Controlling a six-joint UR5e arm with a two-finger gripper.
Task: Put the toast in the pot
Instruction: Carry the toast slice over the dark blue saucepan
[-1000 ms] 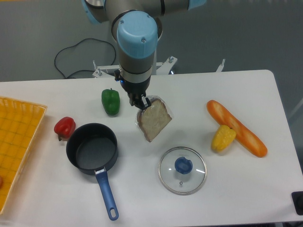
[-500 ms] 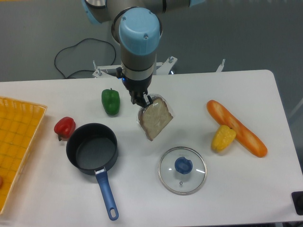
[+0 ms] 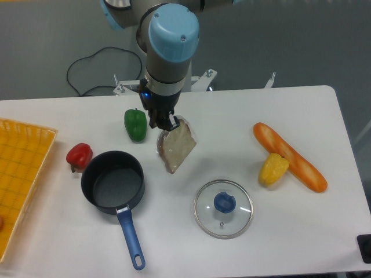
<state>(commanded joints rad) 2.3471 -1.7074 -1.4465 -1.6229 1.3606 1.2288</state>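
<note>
The toast (image 3: pixel 175 147), a pale slice with a brown crust in clear plastic, hangs tilted above the table with my gripper (image 3: pixel 166 123) shut on its top edge. The pot (image 3: pixel 112 182), a small black saucepan with a blue handle (image 3: pixel 130 237), sits on the table to the lower left of the toast, its rim a short way from the slice's bottom corner. The pot's inside shows dark, with nothing in it.
A green pepper (image 3: pixel 135 124) lies just left of the gripper and a red pepper (image 3: pixel 79 156) left of the pot. A glass lid with a blue knob (image 3: pixel 224 208) sits at the lower right. A baguette (image 3: pixel 288 156) and yellow corn (image 3: pixel 273 168) lie right; an orange basket (image 3: pixel 20 174) at the left edge.
The gripper has carried the toast only slightly to the left, a little closer to the pot, and the slice still hangs in much the same pose.
</note>
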